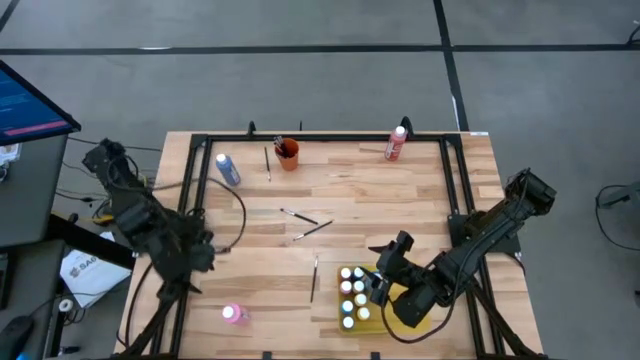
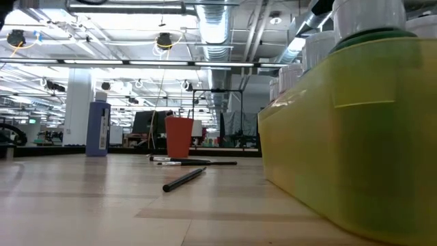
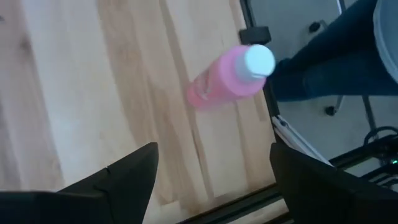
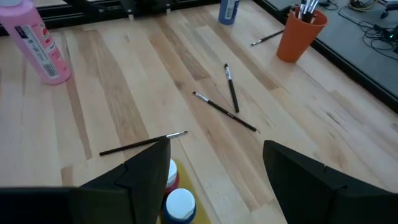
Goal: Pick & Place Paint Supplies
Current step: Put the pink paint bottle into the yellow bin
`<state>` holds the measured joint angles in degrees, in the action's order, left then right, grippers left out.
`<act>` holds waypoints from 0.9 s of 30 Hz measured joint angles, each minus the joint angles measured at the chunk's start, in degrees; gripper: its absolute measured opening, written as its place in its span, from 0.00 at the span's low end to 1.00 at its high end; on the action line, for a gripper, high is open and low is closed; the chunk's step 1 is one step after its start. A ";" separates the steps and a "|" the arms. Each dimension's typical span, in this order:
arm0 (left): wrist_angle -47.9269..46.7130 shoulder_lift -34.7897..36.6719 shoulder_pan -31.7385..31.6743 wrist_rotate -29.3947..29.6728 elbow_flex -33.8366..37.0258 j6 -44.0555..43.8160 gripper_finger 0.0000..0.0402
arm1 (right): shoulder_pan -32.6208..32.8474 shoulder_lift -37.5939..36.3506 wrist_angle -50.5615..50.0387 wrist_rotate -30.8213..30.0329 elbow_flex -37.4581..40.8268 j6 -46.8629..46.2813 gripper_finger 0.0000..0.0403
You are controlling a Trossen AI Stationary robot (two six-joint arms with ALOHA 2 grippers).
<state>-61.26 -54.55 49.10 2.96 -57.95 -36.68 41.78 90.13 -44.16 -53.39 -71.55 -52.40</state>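
Pink bottle [image 3: 231,76] just ahead of spread left tool [image 3: 211,171], untouched.

Table [image 1: 400,200], layout:
- Far edge, left to right: one bottle [image 1: 227,168], a lone brush [image 1: 267,162], cup [image 1: 288,154] holding brushes, another bottle [image 1: 396,143].
- Centre: two brushes in a V.
- Near right: tray [image 1: 392,318] carrying capped bottles [image 1: 352,295]; one brush [image 1: 313,278] just left of it.
- Near left: a bottle [image 1: 233,314] standing alone.
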 joint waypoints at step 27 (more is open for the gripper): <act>24.98 -16.16 13.57 22.51 3.60 2.15 0.75 | -3.35 0.00 3.30 5.79 0.00 -0.09 0.62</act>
<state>-36.29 -70.71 62.67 25.48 -54.35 -34.53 38.44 90.13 -40.87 -47.59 -71.55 -52.49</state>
